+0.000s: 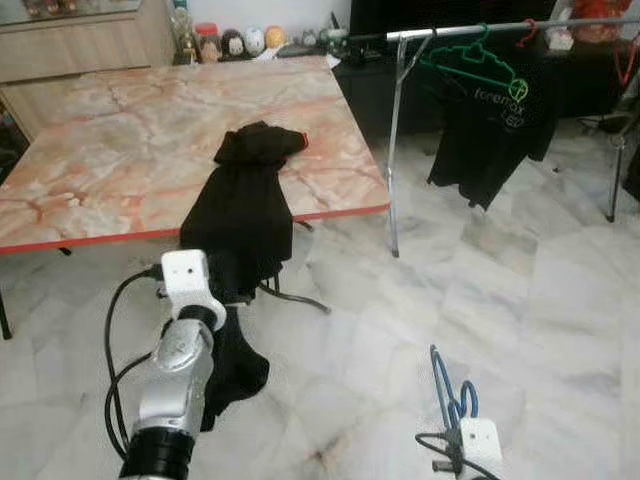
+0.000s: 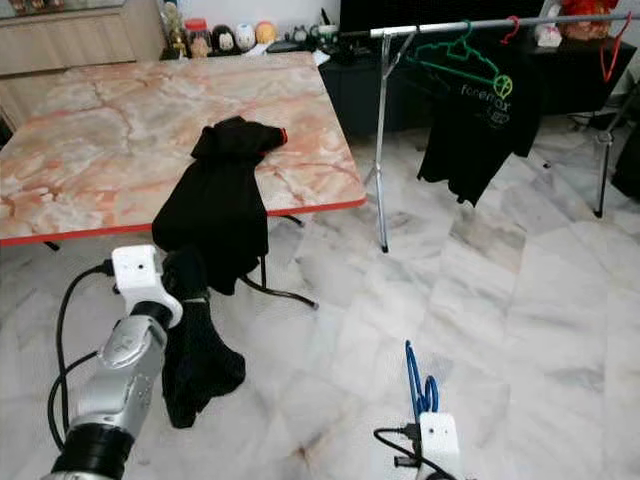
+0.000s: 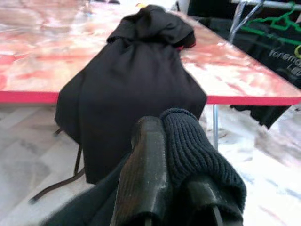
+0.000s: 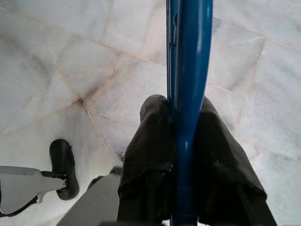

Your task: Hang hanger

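Right pincer [image 4: 186, 141] over marble floor [image 1: 560, 300]

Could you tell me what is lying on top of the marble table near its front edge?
A black garment is bunched on the marble table and drapes over its red front edge toward the floor. The left gripper holds a separate black garment. Whatever lies beneath the bunched cloth is covered.

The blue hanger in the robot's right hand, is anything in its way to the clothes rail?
Nothing visible blocks it. The right gripper holds the blue hanger low over bare marble floor. The rail stands ahead to the right, with free bar beside the green hanger.
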`<state>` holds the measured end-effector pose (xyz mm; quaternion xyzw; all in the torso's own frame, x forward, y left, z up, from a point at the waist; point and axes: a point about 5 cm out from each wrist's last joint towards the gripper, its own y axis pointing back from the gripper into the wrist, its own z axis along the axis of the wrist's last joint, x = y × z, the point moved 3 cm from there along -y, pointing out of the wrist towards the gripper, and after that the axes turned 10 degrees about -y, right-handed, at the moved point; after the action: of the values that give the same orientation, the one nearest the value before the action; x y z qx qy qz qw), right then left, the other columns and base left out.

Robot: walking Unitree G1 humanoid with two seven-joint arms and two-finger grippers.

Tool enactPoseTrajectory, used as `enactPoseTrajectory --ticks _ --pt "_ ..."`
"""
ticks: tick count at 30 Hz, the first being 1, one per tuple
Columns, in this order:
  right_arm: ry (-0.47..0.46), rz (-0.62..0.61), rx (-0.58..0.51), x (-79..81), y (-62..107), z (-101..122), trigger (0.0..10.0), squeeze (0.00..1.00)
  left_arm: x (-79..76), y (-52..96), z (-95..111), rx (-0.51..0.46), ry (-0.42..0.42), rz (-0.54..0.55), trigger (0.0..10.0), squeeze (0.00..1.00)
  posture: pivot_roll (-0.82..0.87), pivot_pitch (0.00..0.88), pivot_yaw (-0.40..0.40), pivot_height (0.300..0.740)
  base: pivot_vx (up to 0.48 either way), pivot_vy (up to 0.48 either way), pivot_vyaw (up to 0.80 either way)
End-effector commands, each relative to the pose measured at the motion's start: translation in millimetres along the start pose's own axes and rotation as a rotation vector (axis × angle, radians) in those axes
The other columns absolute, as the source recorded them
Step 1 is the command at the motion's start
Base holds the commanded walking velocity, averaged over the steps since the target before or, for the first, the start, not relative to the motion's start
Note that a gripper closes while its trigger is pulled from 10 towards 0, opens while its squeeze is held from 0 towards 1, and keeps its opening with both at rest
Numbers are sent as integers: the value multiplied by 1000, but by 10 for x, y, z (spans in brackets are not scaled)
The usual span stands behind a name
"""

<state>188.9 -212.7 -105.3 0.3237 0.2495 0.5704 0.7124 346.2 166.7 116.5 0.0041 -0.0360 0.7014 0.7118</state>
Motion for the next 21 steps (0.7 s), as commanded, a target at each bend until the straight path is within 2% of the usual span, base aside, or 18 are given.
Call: enactPoseTrajectory --ticks 1,6,21 --pt "-6 -10 13 -25 8 -33 10000 0 -23 -31 192 -74 5 -16 10000 0 -116 0 25 740 0 0 0" --pt "-5 -4 17 -14 9 -43 10000 0 -36 -38 280 -107 -15 -20 10000 0 -115 0 25 740 0 0 0" --pt "-7 0 33 5 15 -82 10000 0 -103 -43 340 -124 -16 -44 10000 0 -116 0 27 740 285 0 0"
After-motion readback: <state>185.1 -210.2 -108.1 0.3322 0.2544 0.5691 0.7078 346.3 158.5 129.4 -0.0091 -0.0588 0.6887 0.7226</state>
